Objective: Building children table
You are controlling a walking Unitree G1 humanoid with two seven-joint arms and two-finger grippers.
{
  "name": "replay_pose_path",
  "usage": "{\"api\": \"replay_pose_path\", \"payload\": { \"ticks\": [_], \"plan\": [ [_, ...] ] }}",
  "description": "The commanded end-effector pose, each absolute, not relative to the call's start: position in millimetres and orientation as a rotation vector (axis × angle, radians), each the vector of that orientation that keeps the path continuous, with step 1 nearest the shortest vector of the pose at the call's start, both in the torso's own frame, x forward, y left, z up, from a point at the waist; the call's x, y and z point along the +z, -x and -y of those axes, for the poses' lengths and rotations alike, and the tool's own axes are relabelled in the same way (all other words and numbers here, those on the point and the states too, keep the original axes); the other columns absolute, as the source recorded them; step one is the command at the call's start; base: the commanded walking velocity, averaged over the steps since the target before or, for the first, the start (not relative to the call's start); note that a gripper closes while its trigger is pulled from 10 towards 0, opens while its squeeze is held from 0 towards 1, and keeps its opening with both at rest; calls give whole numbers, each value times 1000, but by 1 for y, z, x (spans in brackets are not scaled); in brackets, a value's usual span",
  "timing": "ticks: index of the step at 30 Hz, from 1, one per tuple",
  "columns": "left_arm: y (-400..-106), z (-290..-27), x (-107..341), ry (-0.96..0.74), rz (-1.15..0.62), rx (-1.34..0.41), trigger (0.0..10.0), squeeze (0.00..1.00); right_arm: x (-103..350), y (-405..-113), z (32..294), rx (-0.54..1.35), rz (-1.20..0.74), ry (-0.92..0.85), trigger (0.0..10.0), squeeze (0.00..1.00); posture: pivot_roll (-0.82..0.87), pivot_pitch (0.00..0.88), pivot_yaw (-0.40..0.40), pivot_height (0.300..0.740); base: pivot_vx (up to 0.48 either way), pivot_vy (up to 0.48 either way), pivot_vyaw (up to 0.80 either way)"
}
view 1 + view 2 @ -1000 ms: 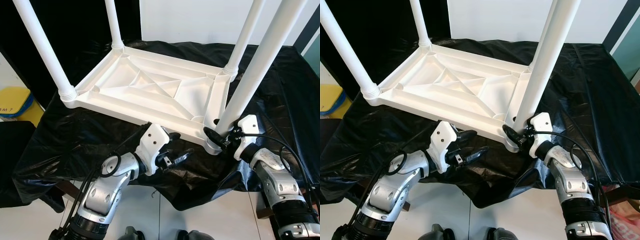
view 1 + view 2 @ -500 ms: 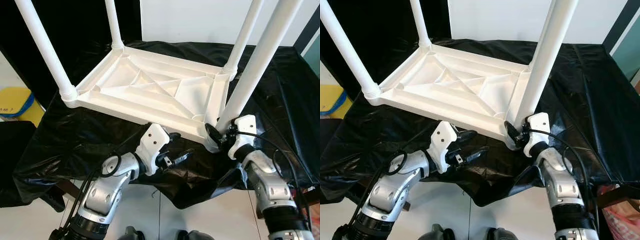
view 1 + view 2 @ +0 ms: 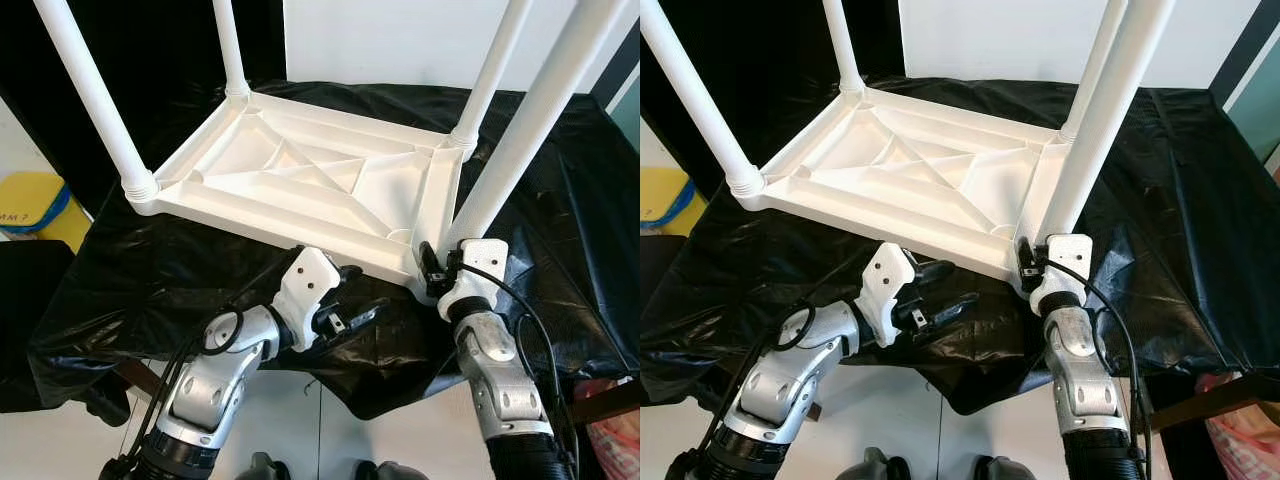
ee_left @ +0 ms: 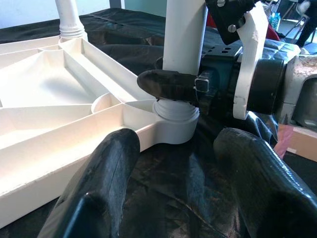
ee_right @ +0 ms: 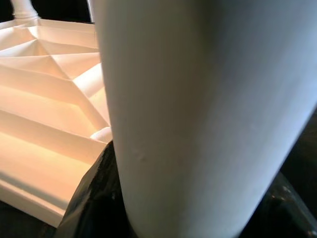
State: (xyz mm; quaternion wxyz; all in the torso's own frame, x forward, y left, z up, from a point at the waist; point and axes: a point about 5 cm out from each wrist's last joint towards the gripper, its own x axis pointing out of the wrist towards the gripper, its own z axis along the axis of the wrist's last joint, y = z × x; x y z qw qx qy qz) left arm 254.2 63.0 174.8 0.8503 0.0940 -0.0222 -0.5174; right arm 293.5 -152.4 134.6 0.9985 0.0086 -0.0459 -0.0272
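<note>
R gripper (image 3: pixel 436 268) clamped round base of near-right leg (image 3: pixel 520 135), right at its corner socket. Tabletop (image 3: pixel 300 180) upside down on black sheet (image 3: pixel 150 270), just ahead of L gripper (image 3: pixel 355 300), fingers apart, holding nothing.

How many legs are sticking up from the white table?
4: the near-left leg, the far-left leg, the far-right leg, and the near-right leg, which the right gripper clamps at its base.

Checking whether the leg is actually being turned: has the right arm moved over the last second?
Yes. With the right tool clamped on the near right leg, its forearm swung in from the robot's right to almost straight below the tabletop corner, which stayed put.
</note>
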Motion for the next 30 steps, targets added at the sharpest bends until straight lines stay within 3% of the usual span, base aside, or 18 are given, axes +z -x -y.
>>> {"api": "replay_pose_path", "payload": {
  "ticks": [1, 21, 22, 30],
  "plan": [
    [-254, -62, 173, -192, 40, -1040, 10000, 0, 112, -287, 154, -141, -20, -14, 10000, 0, -36, 137, -44, 740, 0, 0, 0],
    [-253, -62, 173, -188, 38, -1038, 10000, 0, 129, -287, 135, -88, 70, -37, 10000, 0, -37, 141, -42, 740, 0, 0, 0],
    [-253, -62, 173, -188, 37, -1037, 10000, 0, 130, -287, 135, -81, 79, -48, 10000, 1000, -35, 141, -44, 740, 0, 0, 0],
    [-252, -62, 172, -189, 37, -1035, 10000, 0, 142, -280, 140, 28, 159, -88, 10000, 1000, -40, 136, -41, 740, 0, 0, 0]
  ]
}}
